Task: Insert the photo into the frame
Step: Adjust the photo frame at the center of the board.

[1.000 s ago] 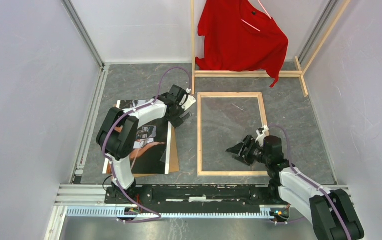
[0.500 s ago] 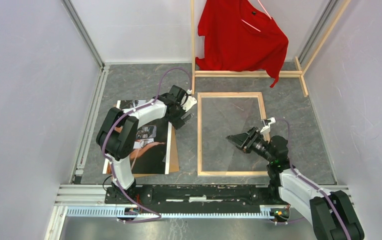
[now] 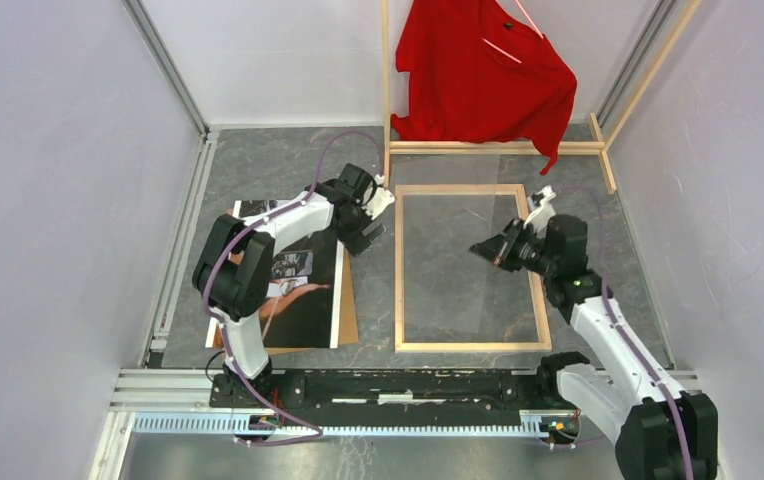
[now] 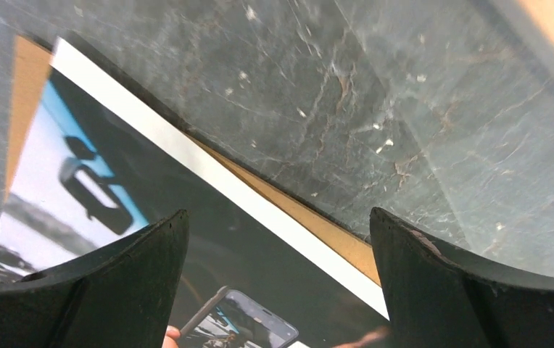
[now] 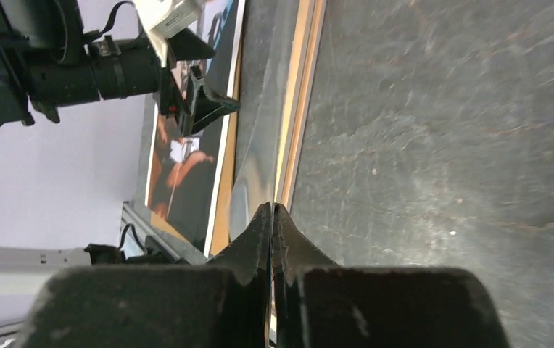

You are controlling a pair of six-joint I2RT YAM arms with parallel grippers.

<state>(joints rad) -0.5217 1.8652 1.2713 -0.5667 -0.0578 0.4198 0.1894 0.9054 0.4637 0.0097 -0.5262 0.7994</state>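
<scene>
On the veined grey stone-look bench (image 3: 258,170), the glossy rectangular photo (image 3: 298,290) lies flat at the left on a brown board (image 3: 348,320). The left claw (image 4: 278,225) hangs spread wide over the photo's far right corner. The thin bare-wood frame (image 3: 399,270) lies flat at centre. By its right rail the right claw (image 3: 483,250) is pinched shut; whether it grips anything is unclear.

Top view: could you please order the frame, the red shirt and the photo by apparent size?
1-2. The frame and the red shirt: too alike to rank; the shirt runs off the top.
3. The photo, partly hidden by the left arm.
</scene>
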